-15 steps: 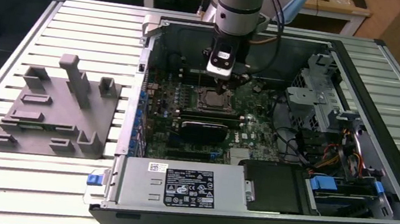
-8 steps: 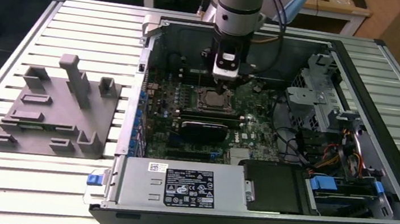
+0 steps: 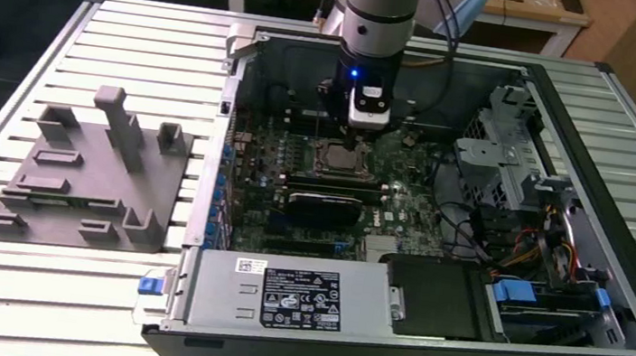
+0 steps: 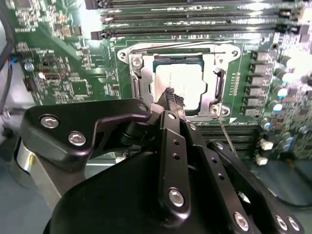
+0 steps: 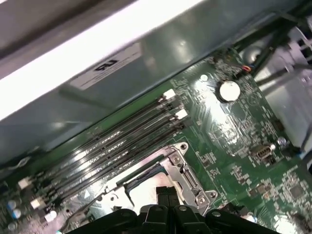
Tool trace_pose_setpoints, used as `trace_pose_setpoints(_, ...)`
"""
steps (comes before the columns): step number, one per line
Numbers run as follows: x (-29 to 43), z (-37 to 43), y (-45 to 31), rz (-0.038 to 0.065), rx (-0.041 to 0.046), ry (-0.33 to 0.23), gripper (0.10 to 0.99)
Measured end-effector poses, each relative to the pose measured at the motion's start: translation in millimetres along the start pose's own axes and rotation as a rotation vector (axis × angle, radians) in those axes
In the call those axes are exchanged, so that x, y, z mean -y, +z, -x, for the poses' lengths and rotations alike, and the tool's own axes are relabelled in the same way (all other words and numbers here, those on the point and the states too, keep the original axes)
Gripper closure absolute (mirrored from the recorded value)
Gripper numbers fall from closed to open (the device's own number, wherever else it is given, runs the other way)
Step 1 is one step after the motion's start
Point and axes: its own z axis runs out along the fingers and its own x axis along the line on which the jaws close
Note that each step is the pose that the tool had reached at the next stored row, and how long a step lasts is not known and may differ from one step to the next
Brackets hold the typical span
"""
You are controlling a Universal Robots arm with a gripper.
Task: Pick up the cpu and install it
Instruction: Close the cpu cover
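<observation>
Cpu (image 4: 183,78) lies flat in the motherboard socket (image 4: 134,83). Gripper (image 4: 171,96) hangs just over one edge of it, fingers pressed together, holding nothing. Risk: pushing down on a slightly skewed chip could bend socket pins.

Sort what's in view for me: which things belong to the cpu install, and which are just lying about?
Job in hand:
- cpu, lying in its socket
- hand, shut, tips close by the cpu
- motherboard

Lying about:
- grey fixture
- power supply
- memory slots
- drive cage
</observation>
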Motion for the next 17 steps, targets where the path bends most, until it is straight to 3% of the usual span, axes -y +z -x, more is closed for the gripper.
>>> trace_pose_setpoints(17, 0.4, -0.7, 1.9, -0.002, 0.0008, -0.283, 0.980)
